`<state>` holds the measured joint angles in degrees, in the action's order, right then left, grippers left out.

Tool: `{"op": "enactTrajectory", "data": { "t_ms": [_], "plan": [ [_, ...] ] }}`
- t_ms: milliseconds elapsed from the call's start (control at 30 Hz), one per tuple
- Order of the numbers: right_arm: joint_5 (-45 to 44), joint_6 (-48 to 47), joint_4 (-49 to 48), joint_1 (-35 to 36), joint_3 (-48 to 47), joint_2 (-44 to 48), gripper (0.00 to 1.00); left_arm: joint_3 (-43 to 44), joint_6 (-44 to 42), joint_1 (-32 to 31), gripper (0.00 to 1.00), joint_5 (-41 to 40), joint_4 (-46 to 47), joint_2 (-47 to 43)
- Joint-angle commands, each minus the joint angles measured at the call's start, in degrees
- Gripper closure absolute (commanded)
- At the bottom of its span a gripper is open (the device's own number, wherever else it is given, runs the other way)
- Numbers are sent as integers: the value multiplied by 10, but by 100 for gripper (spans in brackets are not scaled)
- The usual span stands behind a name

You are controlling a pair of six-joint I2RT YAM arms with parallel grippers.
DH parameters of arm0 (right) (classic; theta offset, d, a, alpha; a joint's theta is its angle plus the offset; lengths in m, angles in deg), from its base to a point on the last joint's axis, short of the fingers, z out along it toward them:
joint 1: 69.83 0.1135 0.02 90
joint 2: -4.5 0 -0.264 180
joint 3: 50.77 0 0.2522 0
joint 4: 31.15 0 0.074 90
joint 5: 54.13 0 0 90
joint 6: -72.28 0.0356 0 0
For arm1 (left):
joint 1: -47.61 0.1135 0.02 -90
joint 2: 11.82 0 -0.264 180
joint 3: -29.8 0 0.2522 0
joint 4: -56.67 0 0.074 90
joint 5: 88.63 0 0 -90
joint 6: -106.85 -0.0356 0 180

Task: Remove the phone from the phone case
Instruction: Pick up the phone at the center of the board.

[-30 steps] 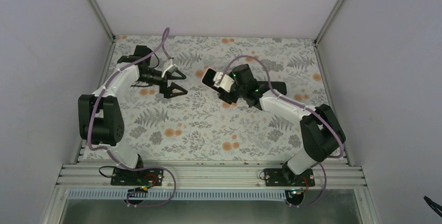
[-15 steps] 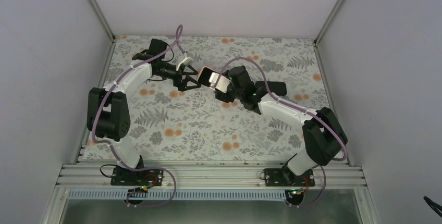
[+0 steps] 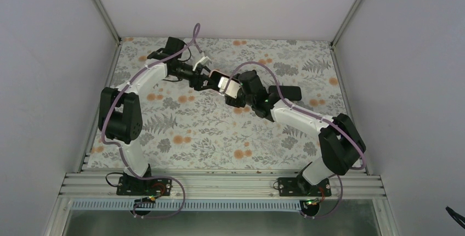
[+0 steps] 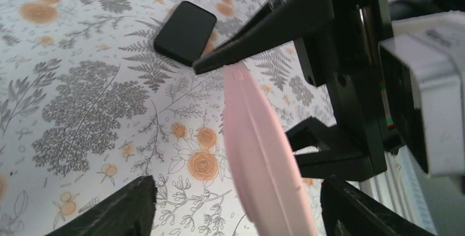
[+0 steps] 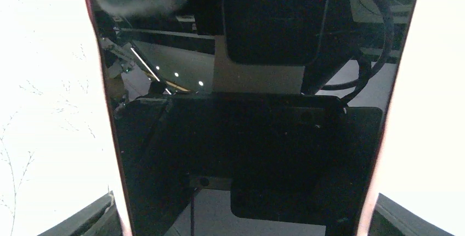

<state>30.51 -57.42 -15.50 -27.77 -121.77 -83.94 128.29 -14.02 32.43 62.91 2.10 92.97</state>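
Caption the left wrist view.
Right tool holds the phone case edge-on inside the open left tool; a black slab lies beyond.

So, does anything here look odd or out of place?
Nothing spilled or broken. The one oddity: the pink phone case hangs above the table, tilted on edge, gripped by the right fingers, with the left fingers open around its free end.

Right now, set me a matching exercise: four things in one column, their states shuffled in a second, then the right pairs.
1. phone case
2. black slab
3. left end effector
4. right end effector

A. lying flat on the table
B. open, one finger on each side of the case
C. pale pink, held up off the table
D. shut on the case

Pairs: 1-C, 2-A, 3-B, 4-D
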Motion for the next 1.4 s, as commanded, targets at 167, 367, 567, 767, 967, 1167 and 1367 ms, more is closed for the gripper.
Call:
{"op": "enactTrajectory", "data": {
  "t_ms": [167, 367, 567, 767, 967, 1167, 1367],
  "plan": [
    [-22, -22, -55, 8, 5, 33, 34, 59, -77, -8, 48, 79, -94, 43],
    [-29, -40, -55, 11, 6, 30, 33, 68, -106, -12, 68, 104, -117, 43],
    [-30, -50, -46, 12, 5, 27, 10, 83, -128, -20, 98, 110, -146, 50],
    [-21, -44, -29, 11, 6, 37, 0, 76, -136, -23, 98, 108, -145, 42],
    [158, -25, 165, -56, -62, 69, 0, 71, -185, -23, 98, 77, -179, 33],
    [362, -74, 401, -158, -147, 57, 0, 13, -201, -27, 98, -32, -123, -44],
    [411, -82, 477, -177, -172, 43, 0, -13, -207, -32, 98, -96, -99, -110]
  ]
}}
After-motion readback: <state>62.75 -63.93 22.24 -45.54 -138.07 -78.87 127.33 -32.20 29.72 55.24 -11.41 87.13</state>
